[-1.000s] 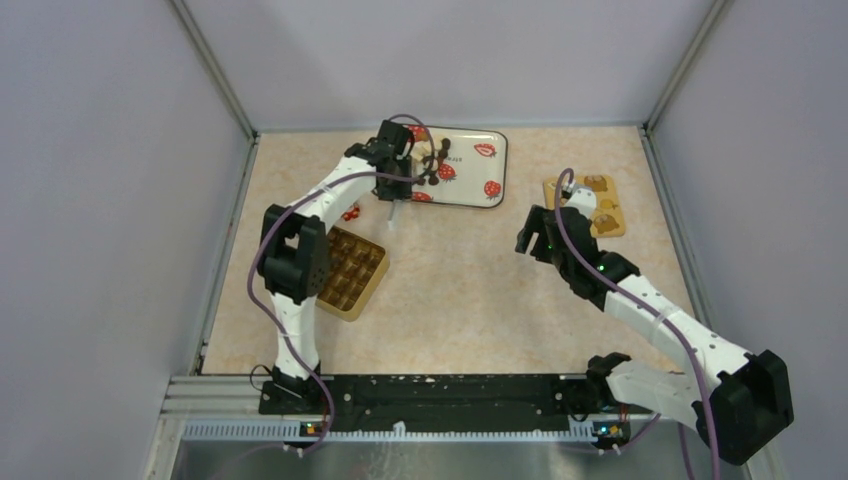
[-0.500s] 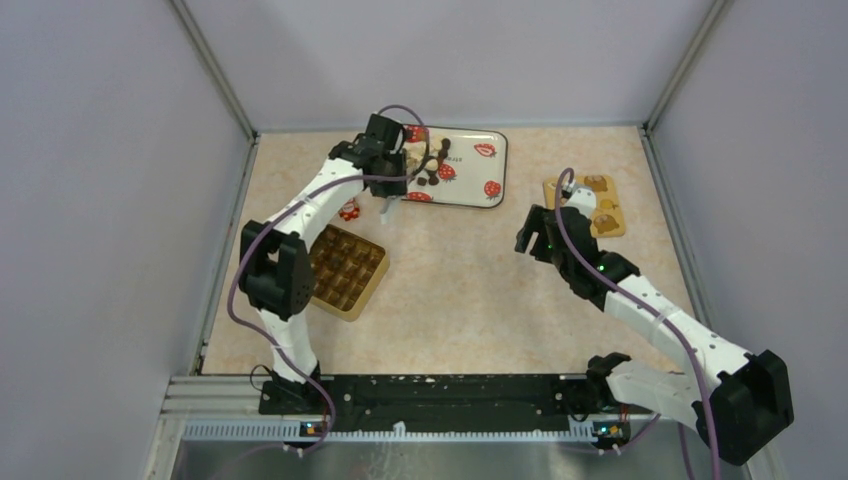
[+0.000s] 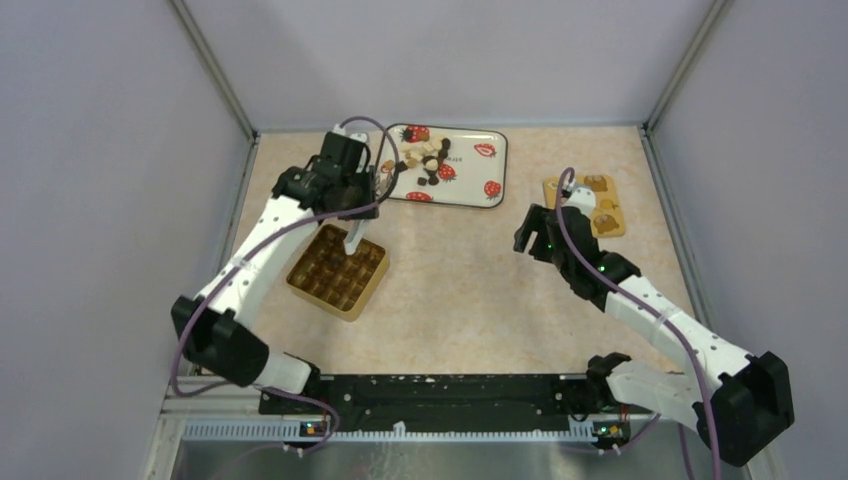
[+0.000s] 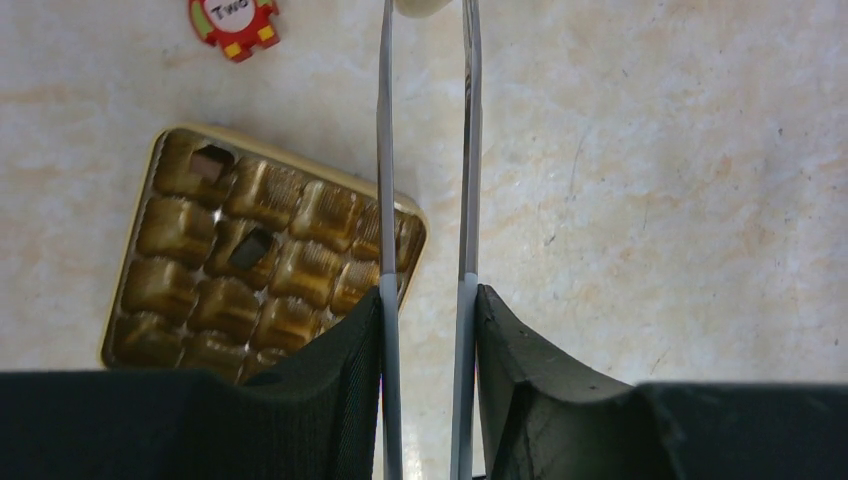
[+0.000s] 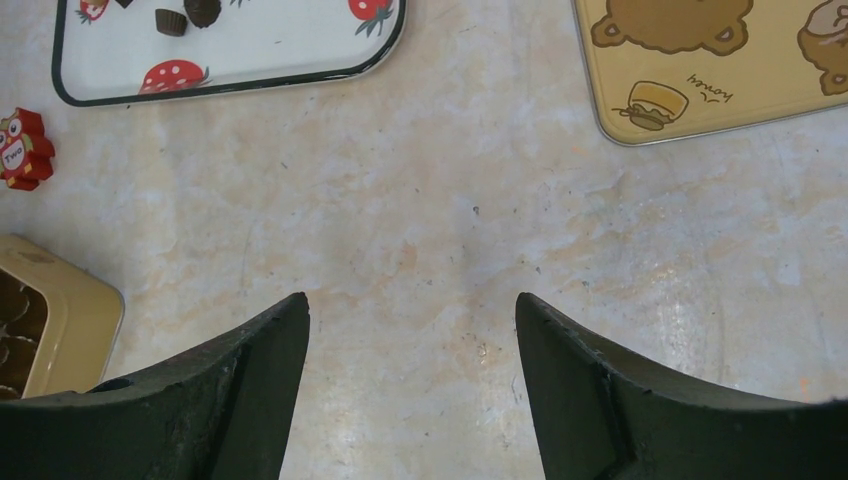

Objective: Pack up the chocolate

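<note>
Several chocolate pieces lie on the strawberry-print tray; two dark ones show in the right wrist view. My left gripper is shut on a pair of grey metal tongs. The tong tips pinch a cream-white chocolate at the frame's top edge. The tongs hang over the far right corner of the gold compartment tray. Two of its cells hold dark chocolates. My right gripper is open over bare table, holding nothing.
A yellow bear-print lid lies at the right, also in the right wrist view. A small red token sits on the table beyond the gold tray. Grey walls enclose the table on three sides.
My left arm has swung left and toward me, from the strawberry tray to over the gold tray, carrying the tongs. The right arm has not moved.
</note>
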Motion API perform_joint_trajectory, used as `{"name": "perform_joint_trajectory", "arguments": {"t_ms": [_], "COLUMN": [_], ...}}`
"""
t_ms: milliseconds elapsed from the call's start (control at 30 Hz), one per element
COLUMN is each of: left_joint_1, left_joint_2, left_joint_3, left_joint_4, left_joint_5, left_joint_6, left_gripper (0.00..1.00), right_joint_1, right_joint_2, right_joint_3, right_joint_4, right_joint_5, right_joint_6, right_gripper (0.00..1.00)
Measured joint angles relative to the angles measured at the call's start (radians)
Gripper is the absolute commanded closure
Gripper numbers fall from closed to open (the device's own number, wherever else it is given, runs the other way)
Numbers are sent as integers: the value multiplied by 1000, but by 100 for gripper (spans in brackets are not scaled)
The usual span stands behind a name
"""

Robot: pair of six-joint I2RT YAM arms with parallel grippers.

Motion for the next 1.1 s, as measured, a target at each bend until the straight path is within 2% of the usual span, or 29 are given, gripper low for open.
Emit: {"name": "perform_joint_trajectory", "arguments": {"t_ms": [233,567,800,1100], "left_joint_1": [0,0,0,0], "left_joint_2": [-234,-380,-430,-434], "left_joint_3": [-113,-167,-208,-290], "left_joint_4": [-173,-414,-500,-500], "left_joint_5": [-48,-48,-51,-63], "left_joint_6": [-27,-77,-119,-150], "left_gripper": [85,84,84,82], "right_joint_1": [0,0,0,0], "right_joint_2": [0,33,69,69], "right_joint_3": [0,0,0,0], "right_joint_4": [19,47,56,70], "right_joint_5": [-24,-56,-85,-90], "right_joint_6": [0,0,0,0], "right_gripper": [27,27,28,28]}}
